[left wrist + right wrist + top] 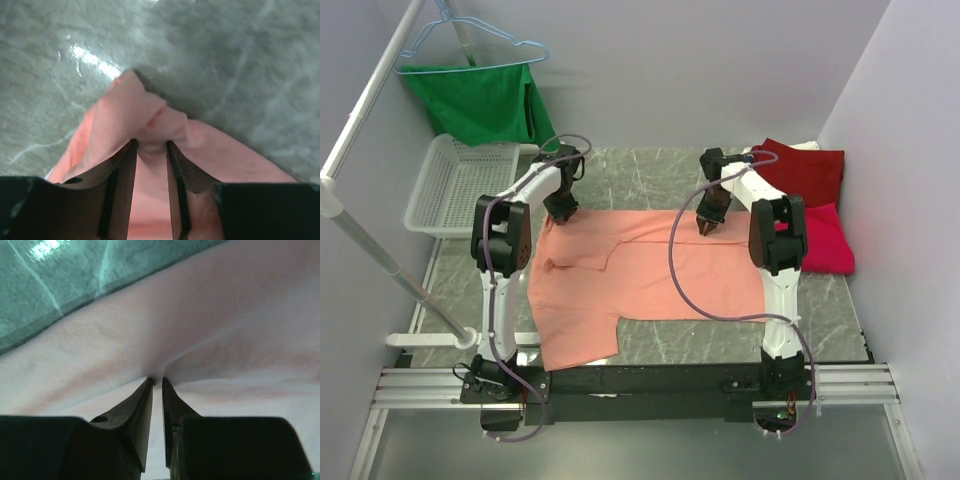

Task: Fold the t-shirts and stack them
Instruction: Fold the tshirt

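The salmon-pink t-shirt lies spread on the grey marble table. My left gripper is at its far left corner, jaws part open around a bunched fold of the cloth between the fingertips. My right gripper is at the shirt's far edge, jaws nearly together and pinching a pulled-up ridge of the cloth. The dark red t-shirt and the crimson-pink t-shirt lie at the right, beyond the right arm.
A white mesh basket stands at the far left of the table. A green garment hangs on a light-blue wire hanger from a white rail. Walls close in on the right and at the back.
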Robot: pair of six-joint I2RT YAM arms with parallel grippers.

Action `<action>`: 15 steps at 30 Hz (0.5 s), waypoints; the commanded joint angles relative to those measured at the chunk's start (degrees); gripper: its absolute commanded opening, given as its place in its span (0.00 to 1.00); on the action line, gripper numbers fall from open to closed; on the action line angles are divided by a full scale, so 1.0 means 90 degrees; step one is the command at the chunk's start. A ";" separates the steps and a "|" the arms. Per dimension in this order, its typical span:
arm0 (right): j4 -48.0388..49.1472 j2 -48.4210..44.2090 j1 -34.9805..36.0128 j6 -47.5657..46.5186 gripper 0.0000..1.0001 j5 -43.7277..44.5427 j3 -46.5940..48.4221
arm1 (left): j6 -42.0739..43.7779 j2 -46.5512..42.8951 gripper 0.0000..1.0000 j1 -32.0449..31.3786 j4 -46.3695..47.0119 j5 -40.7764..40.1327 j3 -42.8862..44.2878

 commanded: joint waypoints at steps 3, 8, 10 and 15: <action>-0.0563 0.0275 -0.0079 0.0060 0.20 -0.0138 0.0822 | -0.0218 0.0630 0.35 0.0251 -0.0662 -0.0273 0.1034; -0.0856 0.0685 -0.0157 0.0050 0.19 -0.0274 0.1311 | -0.0189 0.0856 0.33 0.0427 -0.0662 -0.0137 0.1445; -0.0914 0.0822 -0.0187 0.0030 0.19 -0.0411 0.1468 | -0.0150 0.0924 0.33 0.0515 -0.0594 -0.0020 0.1611; -0.1139 0.1164 -0.0294 -0.0019 0.19 -0.0577 0.1935 | -0.0052 0.1120 0.33 0.0652 -0.0370 0.0351 0.1982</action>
